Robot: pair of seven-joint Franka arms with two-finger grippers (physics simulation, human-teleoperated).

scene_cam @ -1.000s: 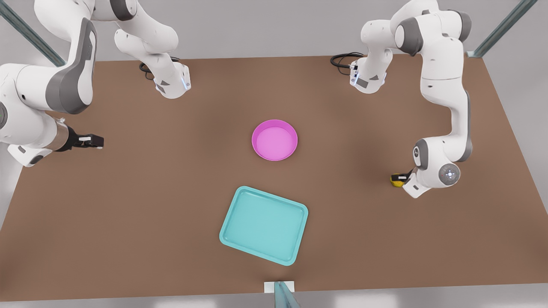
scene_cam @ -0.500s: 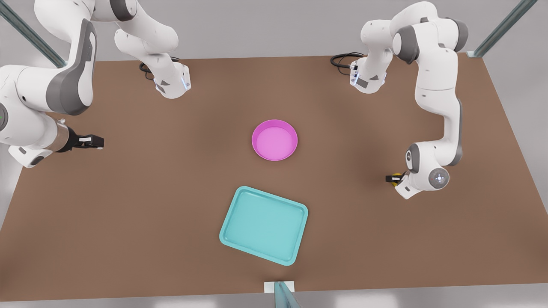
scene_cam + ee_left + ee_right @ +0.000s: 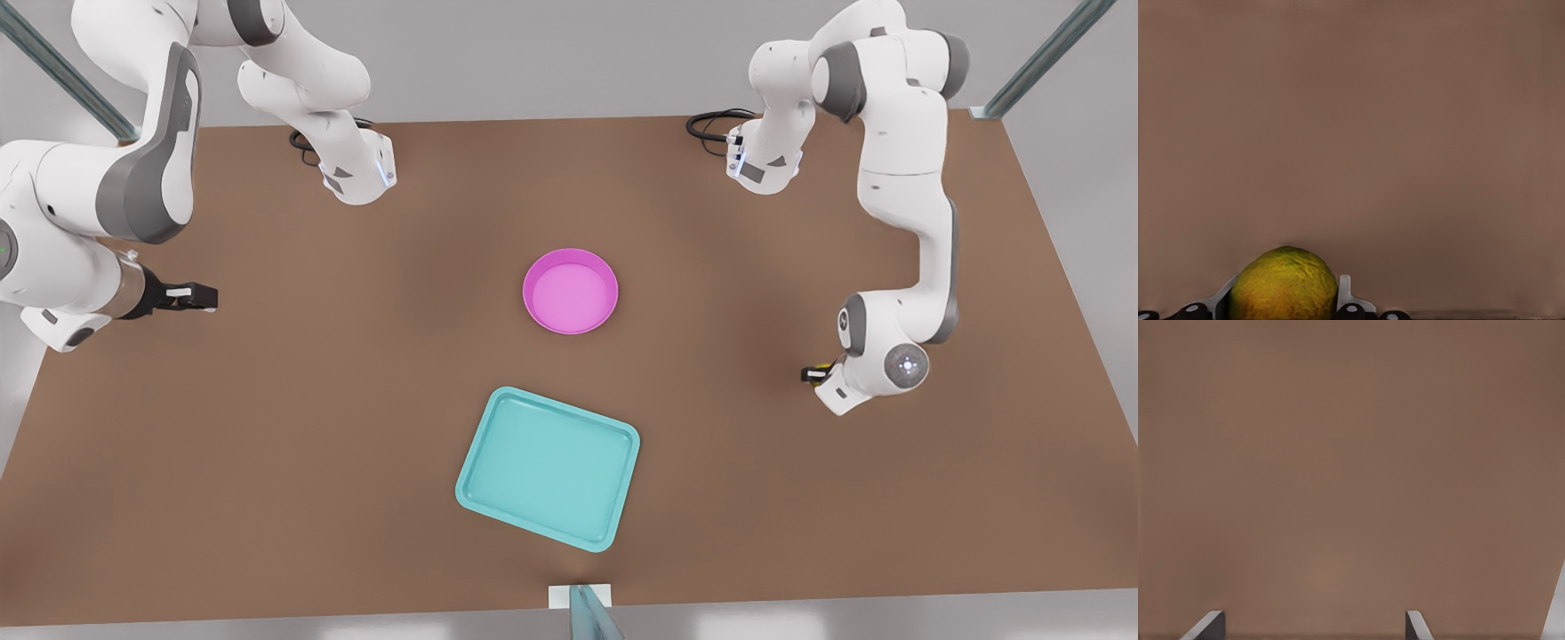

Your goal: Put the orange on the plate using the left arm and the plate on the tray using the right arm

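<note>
The yellow-orange orange [image 3: 1283,285] sits between the short black fingers of my left gripper [image 3: 1285,297], which is shut on it. In the front view this gripper [image 3: 813,373] is at the right side of the table, and only a sliver of the orange [image 3: 830,364] peeks out beside the white hand. The pink plate [image 3: 570,291] lies empty at the table's middle. In front of it lies the teal tray [image 3: 548,468], also empty. My right gripper [image 3: 200,296] hovers at the front view's left, far from the plate, fingers open [image 3: 1315,625] over bare table.
The brown table [image 3: 356,400] stretches wide around the plate and tray. Both arm bases [image 3: 356,173] stand at the back edge with black cables [image 3: 711,120]. A small bracket [image 3: 582,600] sits at the front edge.
The left arm has shifted toward the front view's left onto the orange, which is now more hidden behind the hand. The right gripper has barely drifted.
</note>
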